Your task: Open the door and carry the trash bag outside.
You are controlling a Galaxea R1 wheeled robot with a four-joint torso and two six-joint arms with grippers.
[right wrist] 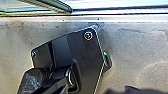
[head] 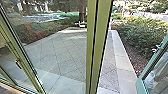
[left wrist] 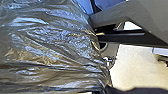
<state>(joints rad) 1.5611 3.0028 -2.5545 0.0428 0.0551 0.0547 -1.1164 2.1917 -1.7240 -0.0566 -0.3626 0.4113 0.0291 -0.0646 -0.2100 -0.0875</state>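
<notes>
Nearest the robot, the bulky, glossy dark plastic trash bag (left wrist: 50, 47) is hanging close by the left arm, its creased skin drawing together towards the left tool (left wrist: 125, 90); whether that tool is spread, pressed together or pinching the gathered plastic, I cannot tell. The right tool (right wrist: 132, 90) is hovering above the smooth grey floor (right wrist: 140, 45), and its state I cannot tell either. Just beyond the robot's base, a pale, straight metal threshold strip (right wrist: 50, 18) is running along the floor's edge. Further out, the tall, upright olive-green door frame (head: 93, 47) is standing almost straight ahead, with a large glass pane to its left, while the teal-edged glass door leaf (head: 143, 77) is slanting away on the right. Between the two, a gap is giving onto the grey square paving slabs (head: 67, 53), which are stretching towards the dense, leafy green shrubs (head: 142, 32). The door seems to be standing open, so the step in hand is probably getting the bag through it. That is calling for lining the base up with the gap rather than the central frame, crossing the strip slowly, and keeping the bulging bag away from both edges.
</notes>
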